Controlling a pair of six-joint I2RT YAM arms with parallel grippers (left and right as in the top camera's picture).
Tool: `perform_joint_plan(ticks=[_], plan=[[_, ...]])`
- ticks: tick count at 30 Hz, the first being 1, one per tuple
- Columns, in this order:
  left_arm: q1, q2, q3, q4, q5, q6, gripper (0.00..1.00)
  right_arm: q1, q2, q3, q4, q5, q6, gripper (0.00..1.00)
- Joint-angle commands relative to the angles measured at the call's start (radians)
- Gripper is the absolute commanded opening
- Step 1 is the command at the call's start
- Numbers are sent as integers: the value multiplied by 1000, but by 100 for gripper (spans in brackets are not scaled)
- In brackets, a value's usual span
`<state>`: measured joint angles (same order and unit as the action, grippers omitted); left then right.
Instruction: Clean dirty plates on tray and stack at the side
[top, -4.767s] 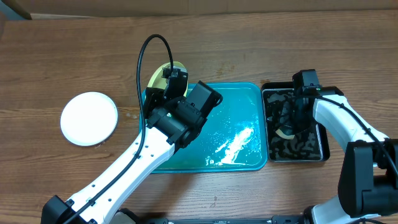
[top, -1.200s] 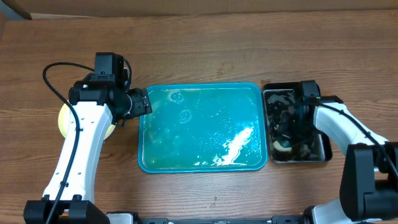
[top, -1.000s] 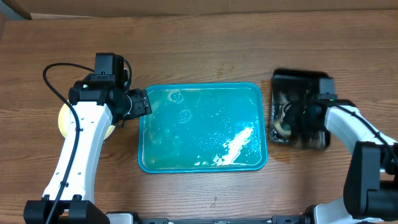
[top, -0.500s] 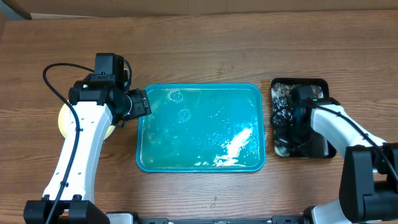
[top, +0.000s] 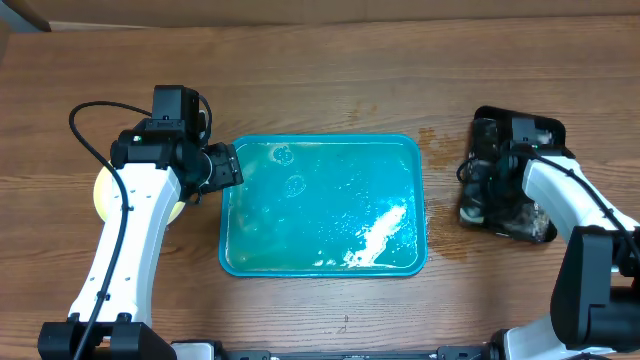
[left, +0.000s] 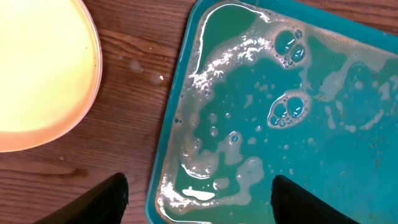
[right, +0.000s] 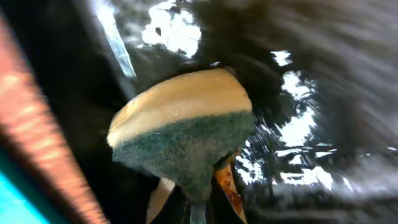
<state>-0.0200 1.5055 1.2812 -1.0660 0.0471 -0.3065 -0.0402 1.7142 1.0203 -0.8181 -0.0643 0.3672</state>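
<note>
Teal-blue rectangular plastic tray (left: 180, 93) rim overhung by empty, wide-spread left gripper (left: 199, 202), pale yellow round plate (left: 37, 74) alongside, yellow-green sponge (right: 186, 124) pinched by closed right gripper (right: 196, 200)

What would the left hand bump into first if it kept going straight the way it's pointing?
Most likely the tray, at its left rim, which lies right between the open fingers of the left hand; depth is hard to judge.

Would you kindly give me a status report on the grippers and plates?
Left gripper open above tray rim. Right gripper shut on sponge at black tub. No plates on tray; pale plate beside it.
</note>
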Motion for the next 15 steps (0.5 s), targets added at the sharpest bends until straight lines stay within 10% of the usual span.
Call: perform_joint_plan(ticks=[1, 15], plan=[[-3, -10, 16, 0, -14, 19, 74, 11, 3, 31, 6, -86, -49, 4], [-3, -10, 16, 0, -14, 19, 74, 54, 3, 28, -326, -105, -61, 4]])
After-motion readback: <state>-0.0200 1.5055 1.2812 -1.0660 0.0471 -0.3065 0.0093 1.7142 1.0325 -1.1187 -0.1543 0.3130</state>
